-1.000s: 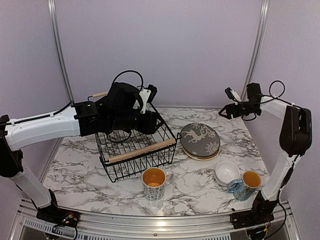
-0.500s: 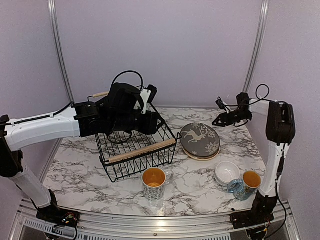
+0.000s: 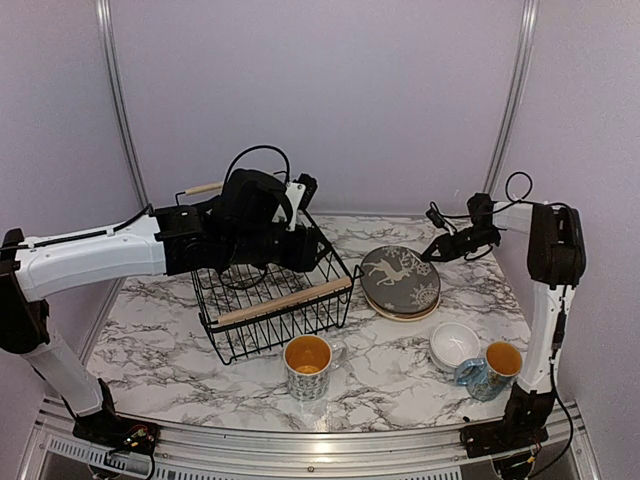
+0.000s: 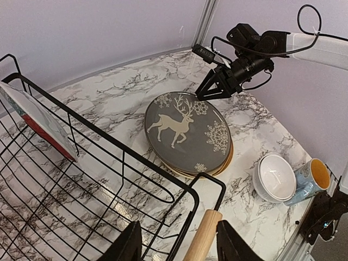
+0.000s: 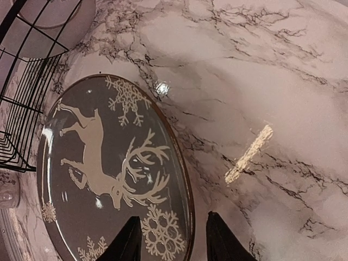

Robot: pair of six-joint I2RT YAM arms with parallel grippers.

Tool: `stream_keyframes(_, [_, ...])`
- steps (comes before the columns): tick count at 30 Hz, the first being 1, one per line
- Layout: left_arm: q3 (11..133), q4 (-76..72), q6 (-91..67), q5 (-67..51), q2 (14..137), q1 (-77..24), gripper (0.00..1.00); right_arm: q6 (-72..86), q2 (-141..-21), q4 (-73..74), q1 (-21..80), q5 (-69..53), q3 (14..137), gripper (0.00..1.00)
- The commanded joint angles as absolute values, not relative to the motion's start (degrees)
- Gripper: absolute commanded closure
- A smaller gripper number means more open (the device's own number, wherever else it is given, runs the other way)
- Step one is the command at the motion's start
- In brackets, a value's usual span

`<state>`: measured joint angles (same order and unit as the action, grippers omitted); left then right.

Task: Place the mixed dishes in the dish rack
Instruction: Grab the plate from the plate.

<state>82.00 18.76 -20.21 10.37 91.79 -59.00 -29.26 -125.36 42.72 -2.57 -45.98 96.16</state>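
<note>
We see the left jaws spread above the dish rack [image 3: 280,325], where the red plate [image 4: 38,122] leans inside (only part of it shows). The right jaws stand apart over the rim of the dark grey reindeer plate [image 3: 400,278], which lies on the bench [image 3: 400,370].

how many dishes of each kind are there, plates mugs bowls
plates: 3: reindeer plate, tan plate under it, red plate leaning in the rack
mugs: 2: near mug, right mug
bowls: 1 showing: white bowl; cannot tell if another is nested under it
total: 6
</note>
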Motion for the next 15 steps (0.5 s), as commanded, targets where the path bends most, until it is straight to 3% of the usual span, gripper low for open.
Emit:
stream_keyframes(1, [84.0, 19.4, -20.6, 10.5, 92.9, -59.7, 0.51, -30.7, -126.4, 44.8, -1.9, -46.5, 96.2, 0.62])
stream_keyframes(7, [83.9, 19.4, -21.0, 11.1, 92.7, -60.2, 0.51, -31.2, -127.5, 46.5, -1.8, -46.6, 97.0, 0.71])
stream_keyframes(11, [83.8, 19.3, -20.8, 11.6, 93.3, -60.5, 0.51, -31.3, -127.2, 46.6, -1.8, -47.2, 96.6, 0.86])
stream_keyframes(15, [84.2, 19.0, -20.6, 11.5, 94.2, -60.8, 0.51, -31.2, -125.4, 46.4, -1.9, -46.9, 96.1, 0.95])
